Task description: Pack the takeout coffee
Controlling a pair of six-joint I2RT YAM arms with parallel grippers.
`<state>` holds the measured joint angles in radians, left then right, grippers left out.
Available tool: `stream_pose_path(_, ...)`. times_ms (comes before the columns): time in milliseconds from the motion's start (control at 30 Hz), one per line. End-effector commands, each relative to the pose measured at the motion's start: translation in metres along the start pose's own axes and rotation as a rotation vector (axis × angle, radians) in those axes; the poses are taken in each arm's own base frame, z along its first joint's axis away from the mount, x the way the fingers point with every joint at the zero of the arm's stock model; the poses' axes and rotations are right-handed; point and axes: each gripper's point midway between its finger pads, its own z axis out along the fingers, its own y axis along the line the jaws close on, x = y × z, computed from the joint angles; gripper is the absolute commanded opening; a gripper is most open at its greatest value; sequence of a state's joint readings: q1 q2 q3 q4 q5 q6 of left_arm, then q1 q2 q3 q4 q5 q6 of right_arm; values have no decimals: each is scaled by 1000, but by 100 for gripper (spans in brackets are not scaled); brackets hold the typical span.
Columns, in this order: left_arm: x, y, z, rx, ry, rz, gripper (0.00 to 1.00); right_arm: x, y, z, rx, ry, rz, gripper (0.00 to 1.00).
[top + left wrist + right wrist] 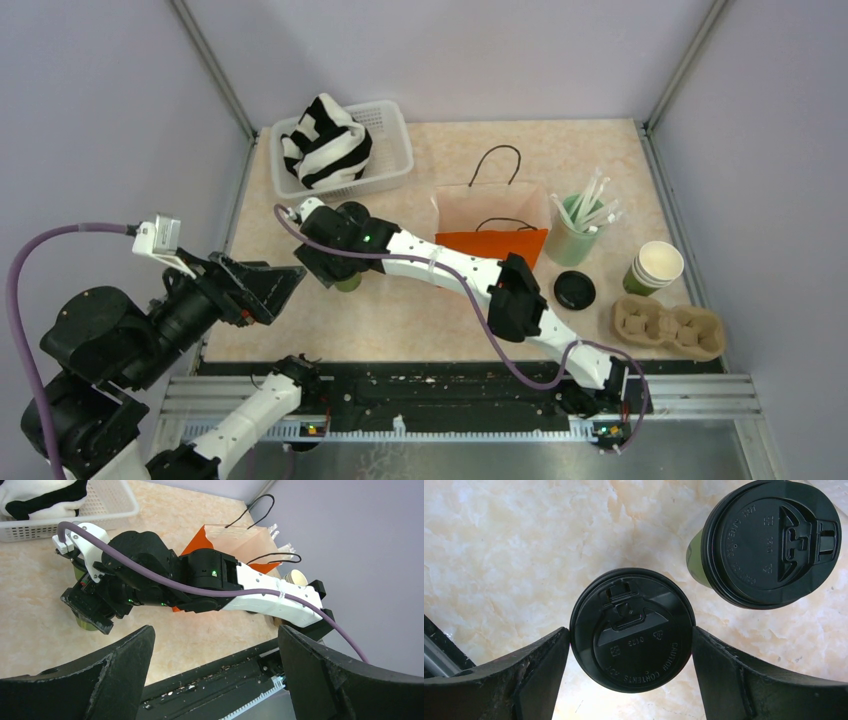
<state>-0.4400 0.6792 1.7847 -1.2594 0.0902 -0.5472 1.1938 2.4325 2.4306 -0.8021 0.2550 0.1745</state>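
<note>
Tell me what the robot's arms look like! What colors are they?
Both the left arm and right arm mix white tubes with chunky black joints. A purple cable snakes along each one. The fingers are black, thick wedges. A tiny green light glows on the right arm.

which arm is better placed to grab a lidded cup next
Right. Its end effector straddles a lidded cup, a finger on each side of the lid. The left end effector hangs open off to the side, holding nothing and well short of that cup.
</note>
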Motion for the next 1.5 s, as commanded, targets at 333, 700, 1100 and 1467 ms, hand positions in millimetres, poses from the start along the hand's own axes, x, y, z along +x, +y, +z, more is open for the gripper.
stream_pose_path(333, -2, -4, 9, 18, 6, 9, 98, -24, -2, -12, 1, -65, 14, 72)
stream_pose_path(700, 1, 2, 11, -12, 15, -13, 98, -47, -2, -40, -23, -126, 63, 59)
stream_pose_path(1100, 0, 6, 9, -39, 4, -50, 98, -63, -13, -77, -5, -177, 107, 52)
stream_pose_path(1467, -7, 8, 34, -72, -14, -178, 93, -117, -72, -269, 8, -452, 237, 52)
